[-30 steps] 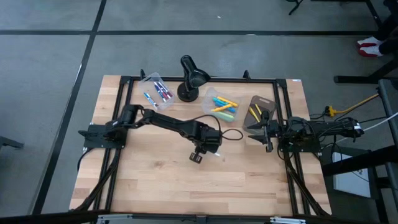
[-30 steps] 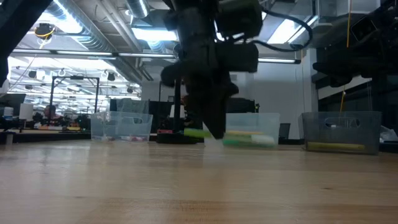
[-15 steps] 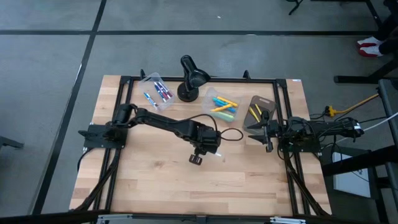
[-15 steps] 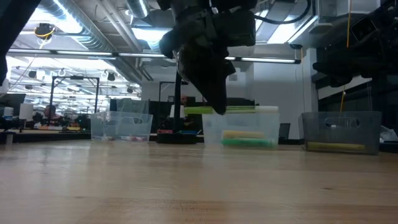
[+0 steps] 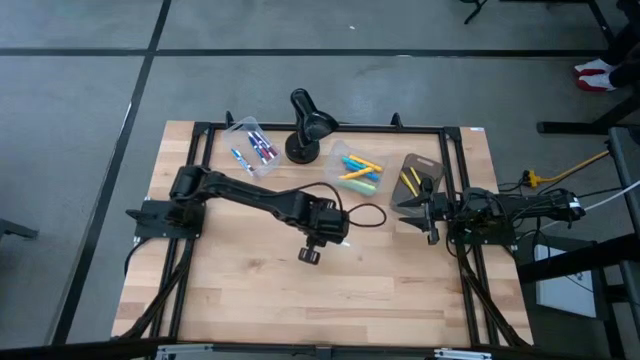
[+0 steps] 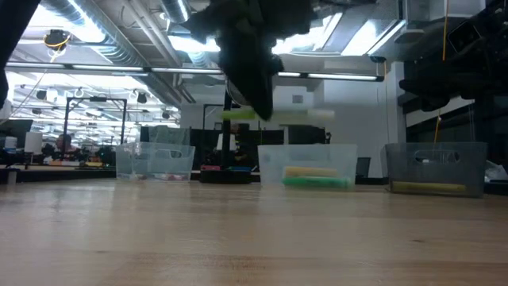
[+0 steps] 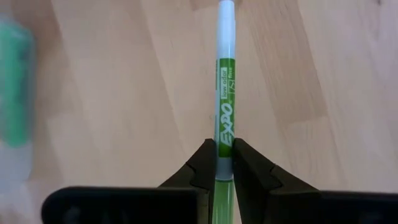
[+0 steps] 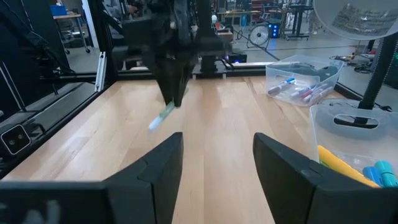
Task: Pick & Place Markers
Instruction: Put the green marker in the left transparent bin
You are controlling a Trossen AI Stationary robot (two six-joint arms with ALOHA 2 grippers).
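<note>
the left gripper (image 7: 224, 163) is pinching a green marker (image 7: 224, 99) in its jaws, up in the air above the counter (image 5: 250, 290), a little in front of the middle tub (image 5: 355, 170). most markers are already sitting in the three tubs, so this looks like one of the last. the right gripper (image 8: 217, 158) is waiting near the right tub with jaws spread. the green marker is hiding under the arm from above.
</note>
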